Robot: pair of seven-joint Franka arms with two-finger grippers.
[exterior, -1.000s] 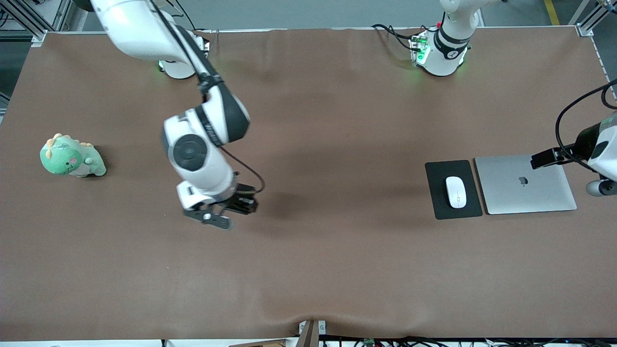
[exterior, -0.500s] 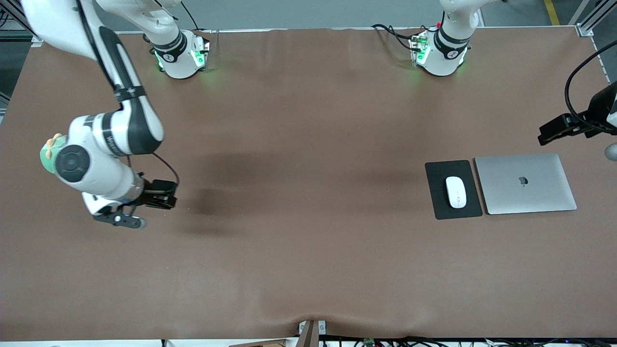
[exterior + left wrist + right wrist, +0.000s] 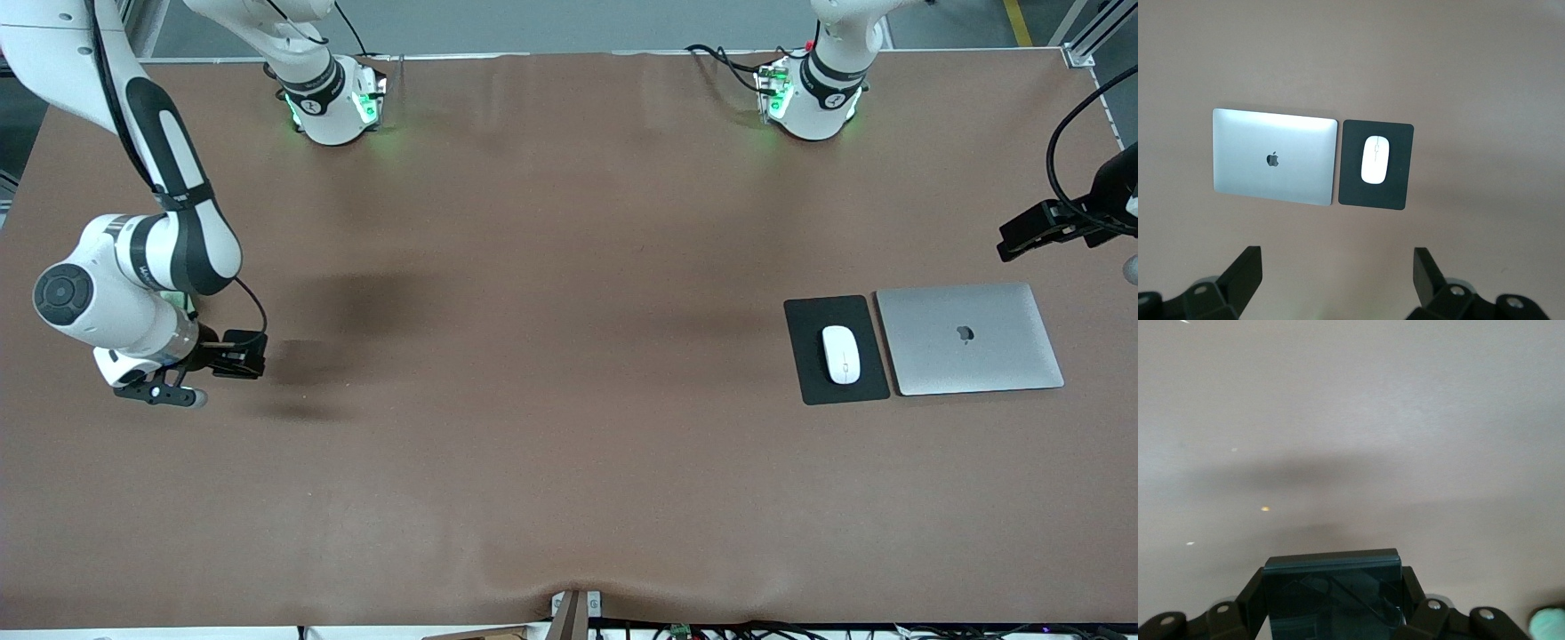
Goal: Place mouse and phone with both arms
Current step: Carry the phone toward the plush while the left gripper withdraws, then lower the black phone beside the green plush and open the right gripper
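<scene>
1. The mouse (image 3: pixel 841 354), a smooth white oval with a thin grey centre line, lies on a flat black mouse pad (image 3: pixel 805 356) toward the left arm's end of the tabletop (image 3: pixel 569 444).
2. A closed silver laptop (image 3: pixel 969 339) lies just beside the pad.
3. The right end effector (image 3: pixel 1331 600) is clenched on the phone (image 3: pixel 1331 587), a glossy black slab, over the right arm's end.
4. The left end effector (image 3: pixel 1335 273) hangs released, above the brown tabletop.
</scene>
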